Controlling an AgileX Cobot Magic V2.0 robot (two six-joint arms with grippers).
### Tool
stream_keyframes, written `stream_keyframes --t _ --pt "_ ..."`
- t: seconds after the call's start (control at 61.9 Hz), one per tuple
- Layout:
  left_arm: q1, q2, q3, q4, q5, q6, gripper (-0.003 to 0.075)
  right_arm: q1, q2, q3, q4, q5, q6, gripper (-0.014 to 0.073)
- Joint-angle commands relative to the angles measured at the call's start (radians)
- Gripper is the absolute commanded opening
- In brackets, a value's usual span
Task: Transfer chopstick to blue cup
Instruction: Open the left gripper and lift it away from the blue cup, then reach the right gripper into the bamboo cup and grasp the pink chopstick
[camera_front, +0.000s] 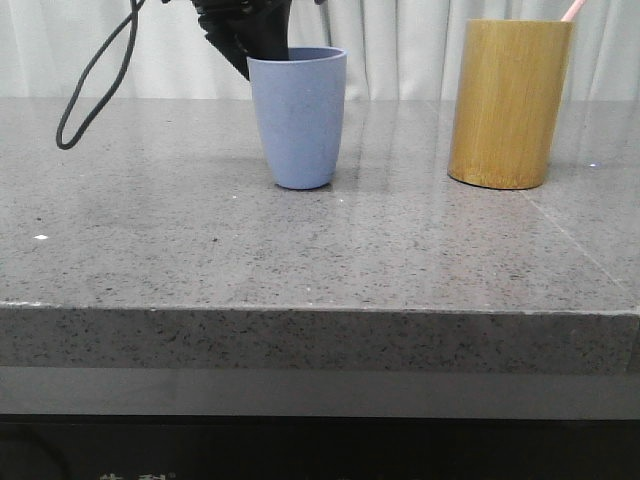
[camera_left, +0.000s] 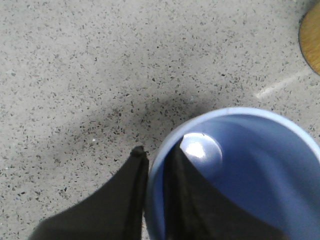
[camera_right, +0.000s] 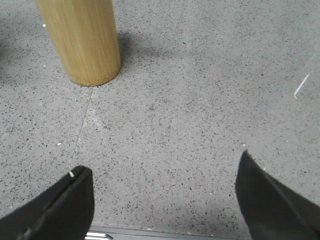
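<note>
Your table (camera_front: 180, 230) carried 2 vessels well apart: the bamboo holder (camera_front: 508, 100), with the chopstick (camera_front: 572, 10) poking above its rim, and the blue cup (camera_front: 297, 115), empty inside. Your left gripper (camera_left: 154, 172) pinched the cup's wall, 1 finger inside, steadying it. Your right gripper (camera_right: 162, 192) hung wide and empty. Next, I judge, it had to reach the chopstick.

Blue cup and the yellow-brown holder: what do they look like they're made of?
The blue cup looks like matte plastic or a fibre composite: even colour, dull outside, one soft highlight on the inside bottom; I can't tell which. The holder looks like bamboo or wood with a smooth, slightly satin finish, going by the fine vertical grain streaks. Both stand on a speckled grey stone-look table.
</note>
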Motion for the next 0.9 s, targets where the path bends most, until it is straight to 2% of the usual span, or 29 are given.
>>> stream_keyframes --t 0.0,0.048,0.113,0.468,0.597,0.71,0.888 --pt "-0.008 -0.061 -0.035 -0.006 -0.034 -0.005 0.0232 -0.003 0.005 -0.033 0.005 -0.061 -0.009 0.0591" --pt "-0.008 -0.061 -0.035 -0.008 -0.039 -0.005 0.0309 -0.003 0.005 -0.033 0.005 -0.061 -0.009 0.0591" --pt "-0.008 -0.061 -0.039 -0.013 -0.037 -0.005 0.0363 -0.003 0.005 -0.033 0.005 -0.061 -0.009 0.0591" --pt "-0.004 -0.074 -0.206 -0.025 0.072 -0.038 0.0365 -0.003 0.005 -0.033 0.005 -0.066 -0.009 0.0591" --pt "0.005 -0.138 -0.214 -0.025 0.074 -0.065 0.0365 -0.003 0.005 -0.033 0.005 -0.068 -0.009 0.0591" --pt "0.005 -0.223 -0.158 -0.025 0.048 -0.065 0.0365 -0.003 0.005 -0.033 0.005 -0.068 -0.009 0.0591" --pt "0.005 -0.405 0.094 -0.022 -0.100 -0.062 0.0365 -0.003 0.005 -0.033 0.005 -0.067 -0.009 0.0591"
